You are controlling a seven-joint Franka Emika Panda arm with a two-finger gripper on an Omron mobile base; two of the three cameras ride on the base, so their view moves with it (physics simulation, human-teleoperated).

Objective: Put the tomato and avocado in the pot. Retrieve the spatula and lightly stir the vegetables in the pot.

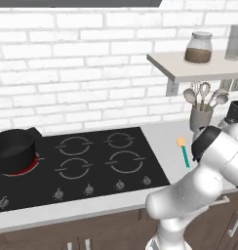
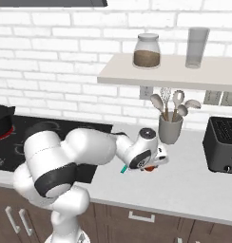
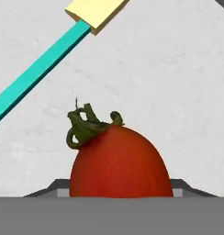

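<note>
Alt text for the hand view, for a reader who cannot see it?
A red tomato with a green stem sits close up at the bottom centre on a pale speckled counter. Behind it, apart, a spatula with a teal handle and yellowish head lies diagonally.

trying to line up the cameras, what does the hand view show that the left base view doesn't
Hand view alone: the tomato, red with a green stem, close up on the grey counter.

Left base view alone: the black pot on the stove's left side, the utensil holder, and the shelf with a jar.

Both: the spatula with its teal handle and yellowish end, lying on the counter.
</note>
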